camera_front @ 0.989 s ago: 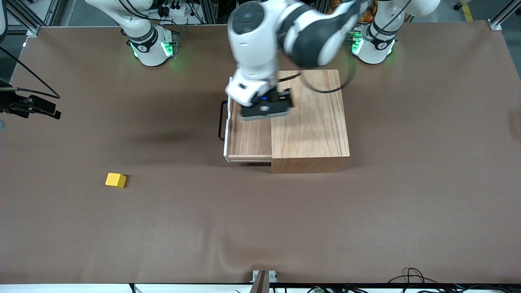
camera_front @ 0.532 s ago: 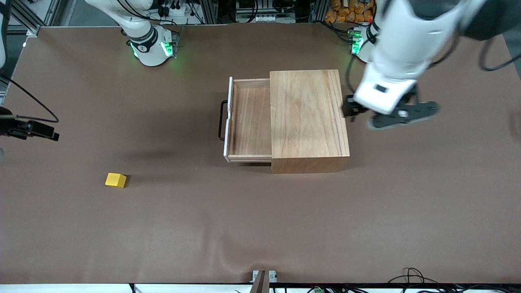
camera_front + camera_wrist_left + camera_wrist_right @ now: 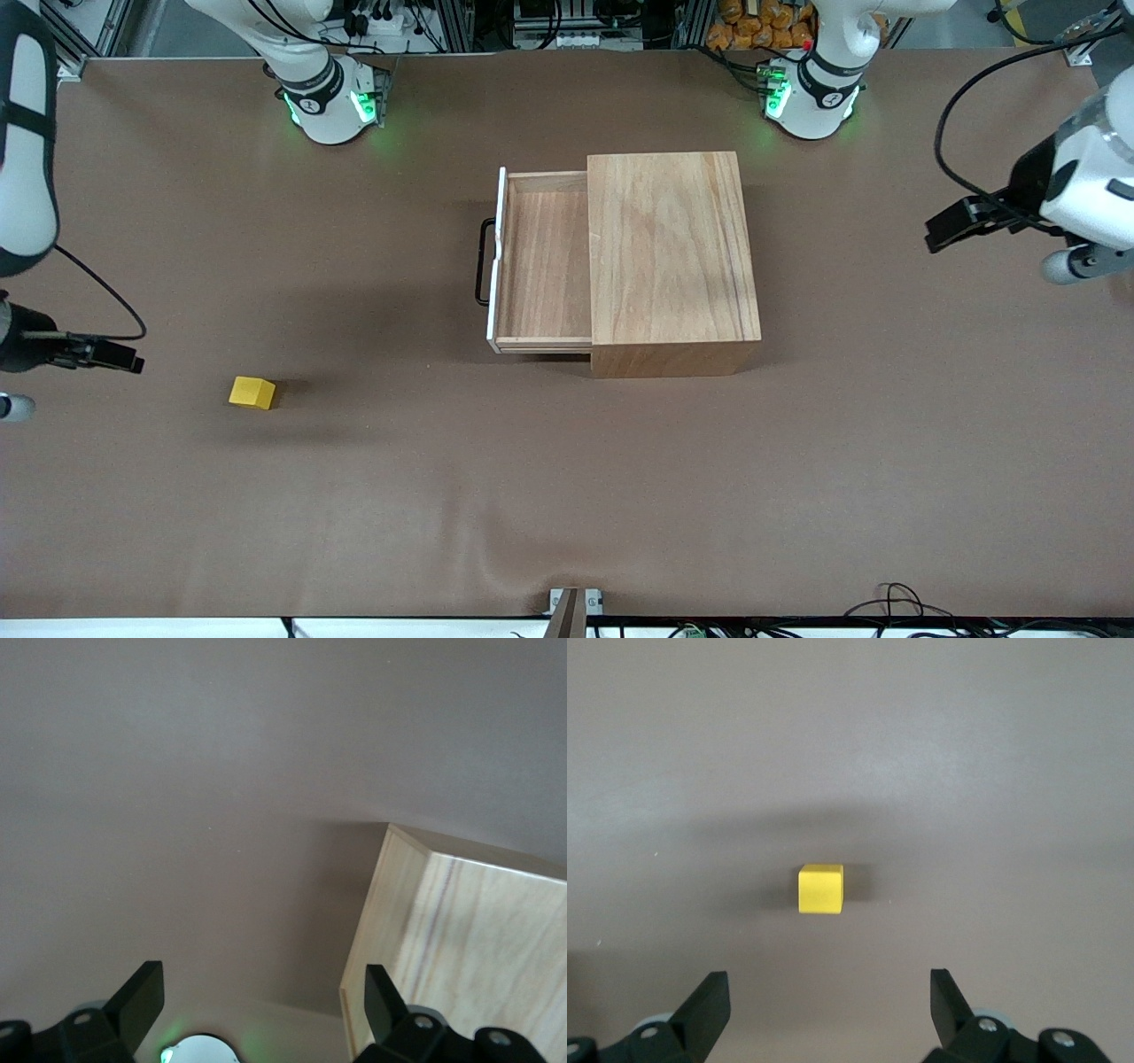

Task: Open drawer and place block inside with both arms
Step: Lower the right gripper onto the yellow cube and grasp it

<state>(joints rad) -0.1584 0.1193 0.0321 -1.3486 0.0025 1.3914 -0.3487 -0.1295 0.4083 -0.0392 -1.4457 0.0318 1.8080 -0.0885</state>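
**Drawer open, block on the table, both claws spread and empty**

Brown matting covers the whole table (image 3: 620,496), with aluminium framing and cabling along the edge where the two bases stand.

Right gripper (image 3: 828,997): its two black fingers (image 3: 709,1001) are spread wide with nothing between them, and it hangs over bare mat at the right arm's end of the table. In the front view most of that arm is cut off at the picture's edge; only a white link, a black wrist part and a cable show, so its pose is hard to read. Its wrist view looks down on the block (image 3: 820,889), which lies clear of both fingertips.

Left gripper (image 3: 264,992): also spread and empty, over bare mat at the left arm's end, beside the cabinet (image 3: 469,948). The front view shows that arm only as a white link and a black part, partly cut off by the edge. Only one corner of the cabinet appears in its wrist view.

One yellow block (image 3: 252,392) sits on the mat, well apart from the cabinet, toward the right arm's end and nearer the front camera than the drawer.

One wooden cabinet (image 3: 669,257) stands mid-table. Its single drawer (image 3: 542,257) is pulled part-way out toward the right arm's end, tray empty, with a white front and a black wire handle (image 3: 483,261).

Two green-lit bases, two arms, two grippers.
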